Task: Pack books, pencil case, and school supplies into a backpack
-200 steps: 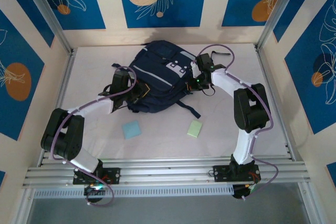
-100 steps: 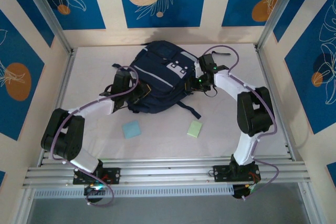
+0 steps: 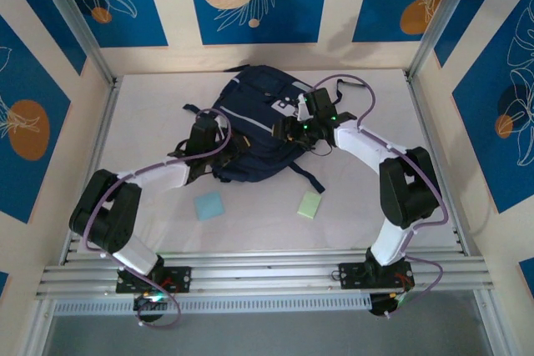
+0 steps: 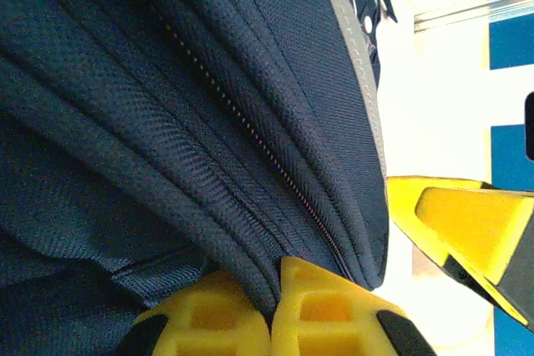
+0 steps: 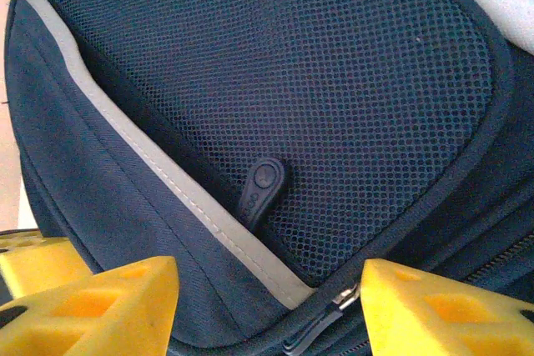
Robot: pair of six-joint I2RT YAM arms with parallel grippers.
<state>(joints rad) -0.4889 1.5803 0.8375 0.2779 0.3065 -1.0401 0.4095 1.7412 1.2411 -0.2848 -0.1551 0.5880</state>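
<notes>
The navy backpack (image 3: 254, 110) lies at the back middle of the table. My left gripper (image 3: 215, 146) is at its left lower edge, shut on a fold of backpack fabric (image 4: 250, 206) beside a zipper line; its fingers (image 4: 334, 314) pinch the cloth. My right gripper (image 3: 289, 128) hovers over the backpack's right side, open. Its fingertips (image 5: 108, 306) straddle a seam with a metal zipper pull (image 5: 334, 302) between them, touching nothing. Above it is a mesh pocket (image 5: 334, 81) with a black rubber tab (image 5: 260, 191). The books and pencil case are out of view.
A light blue square pad (image 3: 209, 205) and a smaller pale green pad (image 3: 309, 204) lie on the white table in front of the backpack. A dark strap (image 3: 304, 175) trails from the backpack toward the green pad. Metal frame posts (image 3: 92, 56) border the table.
My right gripper has opened and moved left onto the backpack's right side. The left gripper, still shut on the fabric, has shifted slightly right, and the backpack has moved with it.
</notes>
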